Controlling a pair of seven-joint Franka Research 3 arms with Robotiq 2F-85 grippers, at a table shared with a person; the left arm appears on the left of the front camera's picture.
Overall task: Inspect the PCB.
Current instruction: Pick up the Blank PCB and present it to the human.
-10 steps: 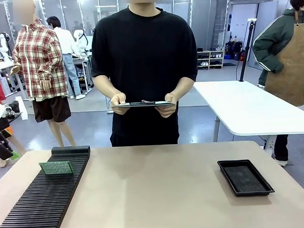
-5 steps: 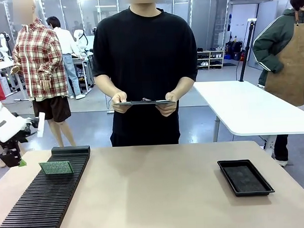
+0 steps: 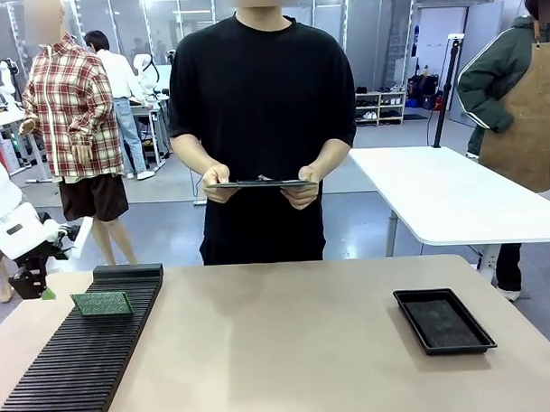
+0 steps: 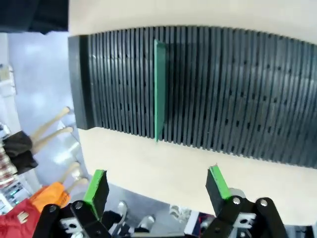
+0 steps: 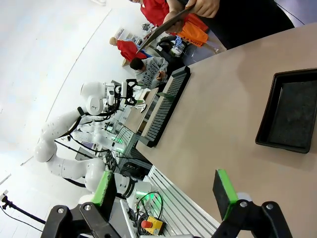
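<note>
Left edge: my left hand [image 3: 31,285] hangs off the desk's [image 3: 289,350] left side, near the far end of the slotted black rack [image 3: 82,366]. Its fingers are spread wide with nothing between them. The PCB [image 3: 101,303] sits in a slot near that far end, tilted, its patterned face toward the front camera and apart from my hand. Only rack ribs and a strip of bare desk lie between.

Middle: a person in a black shirt stands at the far side, holding a dark clipboard [image 3: 261,185] flat in both hands.

Right: a shallow black tray [image 3: 400,299] sits well apart from the rack. Beyond it is a white table [image 3: 446,195].

Surface is tan and matte. The room is a workshop hall with a grey floor.

Left wrist view: between my open hand's [image 4: 157,183] fingers, the PCB [image 4: 159,89] shows edge-on, a thin green strip across the rack [image 4: 237,94].

Right wrist view: my right hand [image 5: 163,187] is spread wide and holds nothing. Past it lie the tray [image 5: 265,126] and, farther off, the rack [image 5: 166,106].
</note>
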